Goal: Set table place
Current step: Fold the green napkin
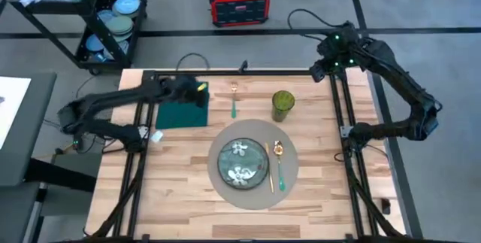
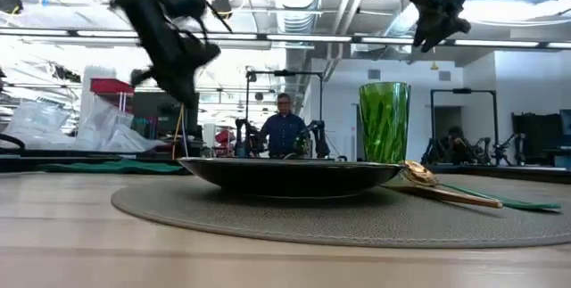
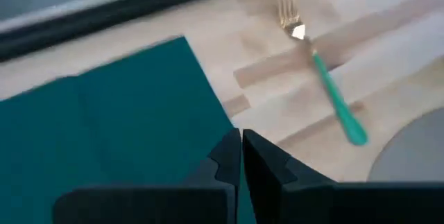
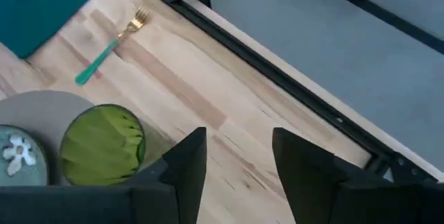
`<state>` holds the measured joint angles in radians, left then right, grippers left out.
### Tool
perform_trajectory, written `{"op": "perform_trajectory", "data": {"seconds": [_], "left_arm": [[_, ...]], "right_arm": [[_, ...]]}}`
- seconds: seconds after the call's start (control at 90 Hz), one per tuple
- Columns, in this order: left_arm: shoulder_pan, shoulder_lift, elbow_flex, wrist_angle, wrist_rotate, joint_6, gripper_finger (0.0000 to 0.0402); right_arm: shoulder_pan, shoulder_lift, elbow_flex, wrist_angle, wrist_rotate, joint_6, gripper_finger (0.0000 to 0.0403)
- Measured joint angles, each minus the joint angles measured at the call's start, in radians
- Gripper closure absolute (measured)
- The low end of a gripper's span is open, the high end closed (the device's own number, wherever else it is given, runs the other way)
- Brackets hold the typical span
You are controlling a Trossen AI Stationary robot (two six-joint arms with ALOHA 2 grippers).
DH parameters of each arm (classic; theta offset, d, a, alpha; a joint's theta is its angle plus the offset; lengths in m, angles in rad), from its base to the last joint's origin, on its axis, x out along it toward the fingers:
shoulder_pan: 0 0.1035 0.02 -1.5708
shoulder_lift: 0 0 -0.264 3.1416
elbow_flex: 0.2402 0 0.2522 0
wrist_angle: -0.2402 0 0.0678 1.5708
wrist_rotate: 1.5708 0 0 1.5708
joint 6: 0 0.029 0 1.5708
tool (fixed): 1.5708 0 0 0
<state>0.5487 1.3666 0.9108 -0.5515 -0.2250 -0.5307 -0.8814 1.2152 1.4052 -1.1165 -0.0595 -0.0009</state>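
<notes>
You have one round grey placemat (image 1: 252, 166) lying flat near the middle of the surface (image 1: 180, 205), a little toward the right side; being round, it has no long axis. The wide strip of bare wood between it and the near edge is open, and so is the near left corner.

On the placemat you see one floral plate (image 1: 242, 162) on its left half. Just right of the plate lie one gold knife (image 1: 270, 168) and one spoon with a gold bowl and green handle (image 1: 279, 165), side by side, their long axes running from the near edge to the far edge.

Beyond the placemat stands one green glass (image 1: 282, 104), upright, just off the mat's far rim. To its left lies one fork (image 1: 234, 100) with a green handle, gold tines toward the far edge, close to the mat. Left of the fork is one dark green napkin (image 1: 180, 112), flat, near the far left corner.

Your left end effector (image 3: 241, 156) is over the napkin's right edge with its fingers pressed together and nothing between them. Your right end effector (image 4: 237, 160) is raised above the far right corner, fingers spread and empty.
</notes>
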Motion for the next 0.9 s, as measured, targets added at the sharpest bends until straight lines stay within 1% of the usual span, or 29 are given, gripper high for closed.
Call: {"op": "perform_trajectory", "data": {"seconds": [0.067, 0.189, 0.278, 0.367, 0.556, 0.7, 0.767, 0.9], "left_arm": [[0.028, 0.097, 0.054, 0.018, 0.041, 0.036, 0.0402], [0.083, 0.235, 0.157, 0.032, 0.08, 0.029, 0.0402], [0.116, 0.306, 0.223, 0.028, 0.089, 0.029, 0.0402], [0.152, 0.365, 0.263, -0.012, 0.094, 0.016, 0.0402], [0.212, 0.423, 0.284, -0.007, 0.139, -0.009, 0.0402], [0.222, 0.435, 0.284, -0.003, 0.147, -0.013, 0.0402], [0.219, 0.446, 0.285, 0.025, 0.154, -0.008, 0.0402], [0.222, 0.477, 0.284, 0.051, 0.233, 0.002, 0.0401]], "right_arm": [[-0.002, 0.0, 0.0, -0.017, -0.001, -0.008, 0.0251], [-0.002, 0.0, 0.0, -0.057, -0.006, -0.016, 0.0251], [-0.002, 0.0, 0.0, -0.101, -0.019, -0.028, 0.0251], [-0.002, 0.0, 0.0, -0.129, -0.022, -0.035, 0.0251], [-0.002, -0.022, 0.0, -0.123, -0.022, -0.06, 0.0251], [-0.002, -0.033, -0.001, -0.122, -0.022, -0.083, 0.0251], [-0.002, -0.035, -0.001, -0.121, -0.023, -0.088, 0.0251], [-0.002, -0.034, -0.001, -0.119, -0.028, -0.106, 0.0251]]}}
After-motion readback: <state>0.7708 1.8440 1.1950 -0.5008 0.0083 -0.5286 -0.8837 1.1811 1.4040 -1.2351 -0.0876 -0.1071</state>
